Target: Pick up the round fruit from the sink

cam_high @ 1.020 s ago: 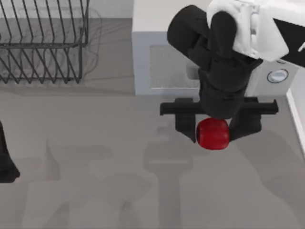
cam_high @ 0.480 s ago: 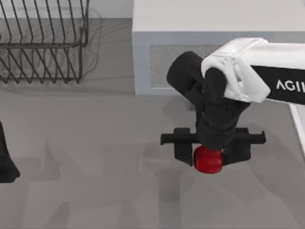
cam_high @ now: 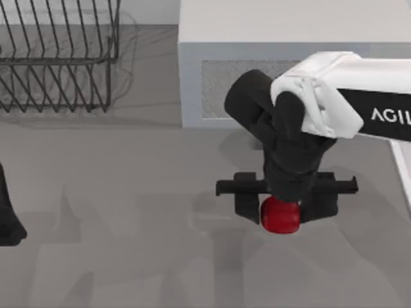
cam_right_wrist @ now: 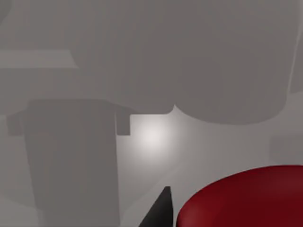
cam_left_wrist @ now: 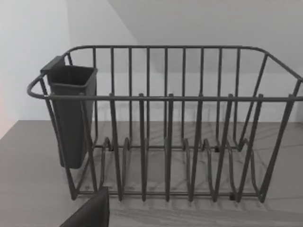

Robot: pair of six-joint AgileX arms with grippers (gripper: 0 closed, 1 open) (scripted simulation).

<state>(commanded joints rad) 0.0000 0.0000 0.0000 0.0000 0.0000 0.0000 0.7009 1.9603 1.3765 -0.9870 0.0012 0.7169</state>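
Observation:
The round fruit (cam_high: 280, 218), small, glossy and red, sits between the two black fingers of my right gripper (cam_high: 282, 208), which is shut on it over the grey sink floor (cam_high: 128, 192), right of the middle. The black wrist hides the fruit's upper part in the top view. In the right wrist view the fruit (cam_right_wrist: 246, 198) bulges in at the corner beside one black fingertip (cam_right_wrist: 161, 210), above a shadowed grey floor. My left arm (cam_high: 6, 218) is parked at the left edge of the top view.
A dark wire dish rack (cam_high: 58, 58) stands at the back left, and the left wrist view shows the rack (cam_left_wrist: 165, 123) with its dark cup (cam_left_wrist: 71, 113). A white block (cam_high: 257, 38) rises at the back right. A pale rim (cam_high: 401, 160) borders the right side.
Over the last second my right gripper carried the fruit toward the front of the table and lower, the fruit looking smaller. In the last half second it has barely moved.

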